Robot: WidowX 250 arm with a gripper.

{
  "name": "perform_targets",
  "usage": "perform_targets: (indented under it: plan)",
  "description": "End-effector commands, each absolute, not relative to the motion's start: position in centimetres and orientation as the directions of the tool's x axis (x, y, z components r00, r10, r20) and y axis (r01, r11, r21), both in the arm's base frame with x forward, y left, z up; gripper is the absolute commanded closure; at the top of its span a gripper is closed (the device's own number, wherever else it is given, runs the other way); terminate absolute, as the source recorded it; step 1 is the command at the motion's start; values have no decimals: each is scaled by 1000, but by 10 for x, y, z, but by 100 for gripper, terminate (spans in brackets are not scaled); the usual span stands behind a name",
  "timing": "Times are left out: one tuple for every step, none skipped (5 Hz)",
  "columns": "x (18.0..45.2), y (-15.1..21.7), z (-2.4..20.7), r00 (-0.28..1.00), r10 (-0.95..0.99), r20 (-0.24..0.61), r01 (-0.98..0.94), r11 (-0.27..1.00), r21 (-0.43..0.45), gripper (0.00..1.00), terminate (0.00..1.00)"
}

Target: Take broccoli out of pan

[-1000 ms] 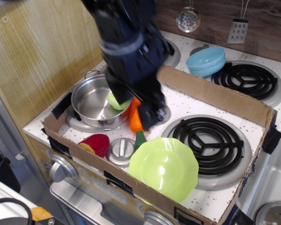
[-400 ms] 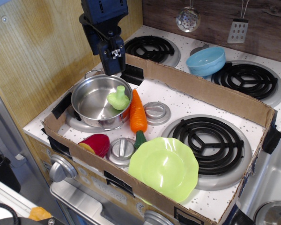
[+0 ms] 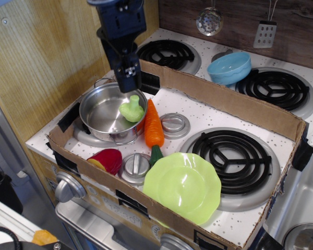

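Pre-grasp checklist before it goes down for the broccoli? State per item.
1. Broccoli in the pan: ok, it leans against the right inner wall.
2. Gripper empty: ok, nothing is held.
3. Gripper lined up over the broccoli: ok roughly, it hangs just above and behind it; exact offset cannot tell from one view.
4. Jaws open enough for the head: cannot tell, the fingertips are too small and dark here.
5. Clearance beside the target: not ok, the carrot lies right against the pan's right rim, next to the broccoli.
6. Drop zone outside the pan: ok, the green plate holds nothing.
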State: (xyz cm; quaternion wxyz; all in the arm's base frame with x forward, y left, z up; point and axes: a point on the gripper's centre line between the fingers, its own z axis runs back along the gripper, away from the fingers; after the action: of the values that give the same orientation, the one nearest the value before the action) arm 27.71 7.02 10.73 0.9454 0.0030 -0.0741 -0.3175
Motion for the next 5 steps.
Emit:
perform_targets:
  plan:
    - [300, 75, 100, 784, -613, 103, 606, 790, 89, 0, 0]
    - [306, 77, 94, 777, -624, 77, 617, 781, 101, 0, 0]
    - [307, 76, 86, 777, -623, 87, 611, 781, 128, 0, 0]
    - [302, 73, 69, 779, -614, 125, 596, 788, 154, 0, 0]
    - [293, 73, 61, 782, -611, 124, 596, 791, 138, 0, 0]
